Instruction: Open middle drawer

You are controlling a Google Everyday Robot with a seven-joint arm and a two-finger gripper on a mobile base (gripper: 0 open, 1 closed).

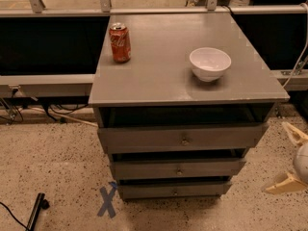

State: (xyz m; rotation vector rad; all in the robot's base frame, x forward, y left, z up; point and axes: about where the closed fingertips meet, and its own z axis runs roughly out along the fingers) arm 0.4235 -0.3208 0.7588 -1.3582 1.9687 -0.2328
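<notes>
The middle drawer (144,169) is the second of three grey fronts in the cabinet, with a small round metal knob (179,172) at its centre. A dark gap shows above its front. My gripper (276,158) is at the right edge of the camera view, to the right of the cabinet at about the middle drawer's height and apart from it. Its two pale fingers (294,134) are spread wide and hold nothing. Most of the gripper is cut off by the frame edge.
The top drawer (144,139) juts out furthest; the bottom drawer (144,190) sits lowest. A red soda can (120,43) and a white bowl (210,63) stand on the grey cabinet top (159,76). A blue tape X (108,201) marks the speckled floor. A black object (35,211) lies at lower left.
</notes>
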